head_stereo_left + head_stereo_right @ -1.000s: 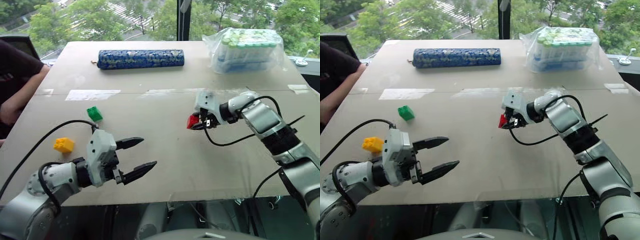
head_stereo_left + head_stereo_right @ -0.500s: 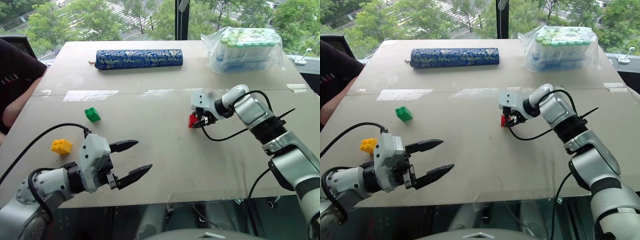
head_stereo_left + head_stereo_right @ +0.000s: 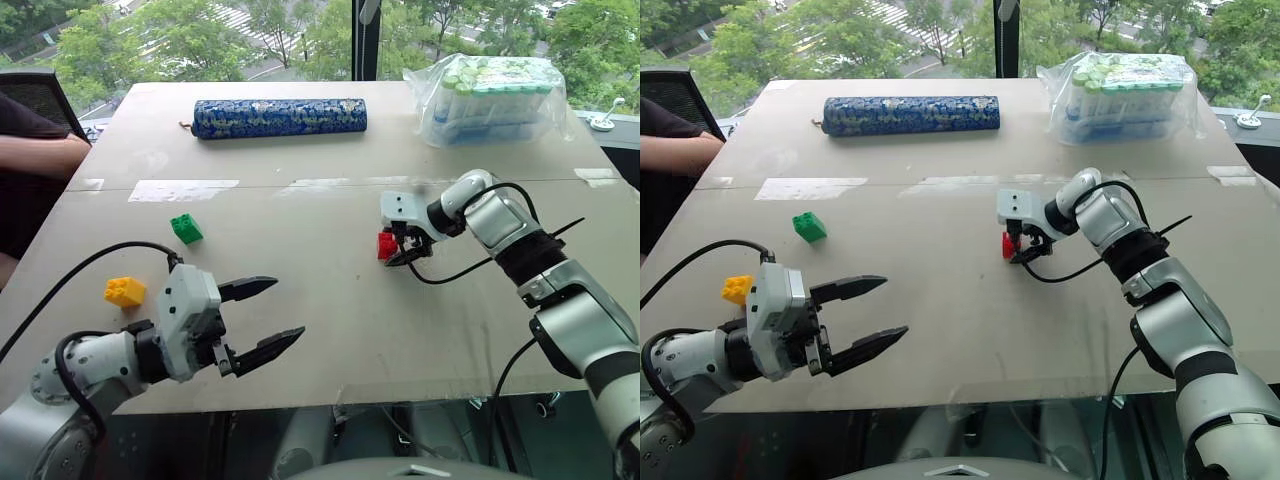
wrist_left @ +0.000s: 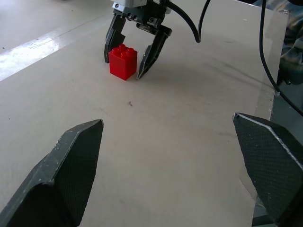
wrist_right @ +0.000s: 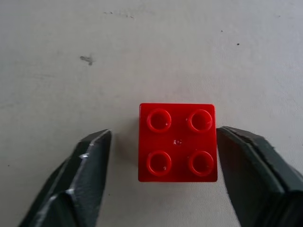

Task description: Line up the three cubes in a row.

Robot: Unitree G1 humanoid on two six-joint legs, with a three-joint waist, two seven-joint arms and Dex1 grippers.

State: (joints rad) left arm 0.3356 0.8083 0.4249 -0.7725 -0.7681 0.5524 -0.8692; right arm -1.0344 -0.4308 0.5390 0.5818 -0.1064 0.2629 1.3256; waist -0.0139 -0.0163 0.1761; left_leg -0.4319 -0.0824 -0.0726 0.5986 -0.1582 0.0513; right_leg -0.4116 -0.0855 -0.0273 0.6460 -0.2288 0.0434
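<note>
- Red cube (image 5: 177, 142) stood studs-up on the tan table (image 3: 330, 330), right of centre, between the right gripper's (image 4: 129, 57) spread fingers.
- Right gripper pointed down over it, jaws parted; gap visible on one side of the cube, other finger (image 5: 251, 165) just beside or touching its edge. No grip on the cube.
- Left gripper (image 3: 268, 318) hovered above the near left part of the table, wide open, nothing between its fingers (image 4: 71, 175).
- Green cube (image 3: 186, 228) lay on the left half of the table, tilted askew to the table's edges, well apart from the red one.
- Yellow cube (image 3: 126, 291) sat nearer the front left edge, near the green, close beside the left arm's black cable (image 3: 100, 265).
- Blue patterned roll (image 3: 280, 117) and a clear bag of bottles (image 3: 490, 98) lay along the far side.
- Person's forearm (image 3: 40, 155) rested at the far left edge.
</note>
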